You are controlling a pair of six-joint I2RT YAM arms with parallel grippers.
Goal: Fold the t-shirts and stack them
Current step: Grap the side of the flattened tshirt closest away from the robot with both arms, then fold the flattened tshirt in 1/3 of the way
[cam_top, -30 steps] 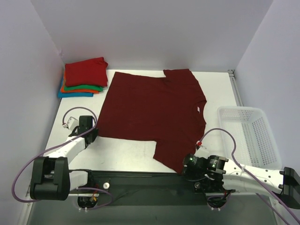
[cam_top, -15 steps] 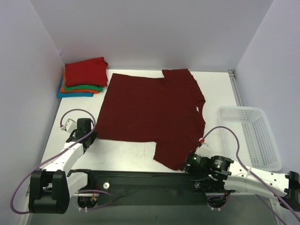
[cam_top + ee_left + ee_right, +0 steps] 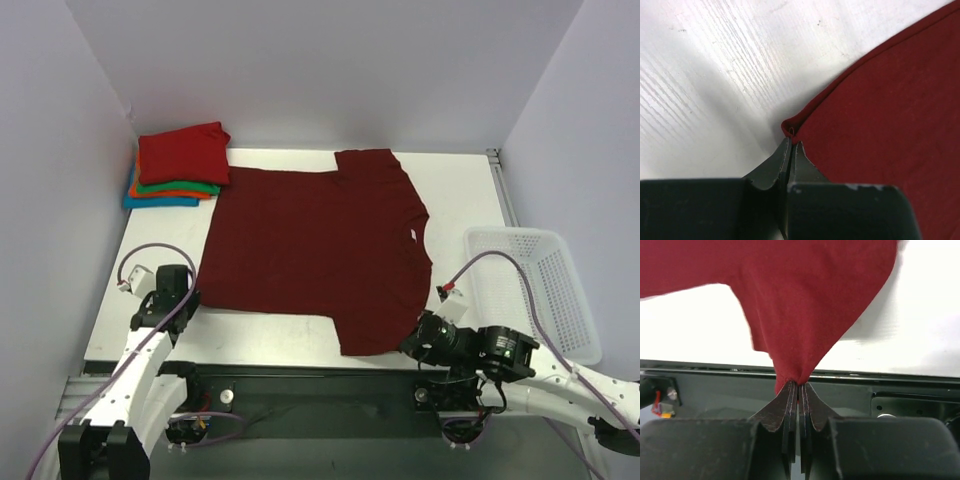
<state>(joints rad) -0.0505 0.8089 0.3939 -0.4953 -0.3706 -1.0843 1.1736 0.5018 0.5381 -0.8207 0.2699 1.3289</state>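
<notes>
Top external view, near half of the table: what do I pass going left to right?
left gripper → dark maroon t-shirt → right gripper → white mesh basket. The folded stack sits farther back, level with the left gripper, so it is left out.

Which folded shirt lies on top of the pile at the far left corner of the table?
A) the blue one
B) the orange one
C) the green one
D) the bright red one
D: the bright red shirt is uppermost, and the other colours show only as edges beneath it.
</notes>
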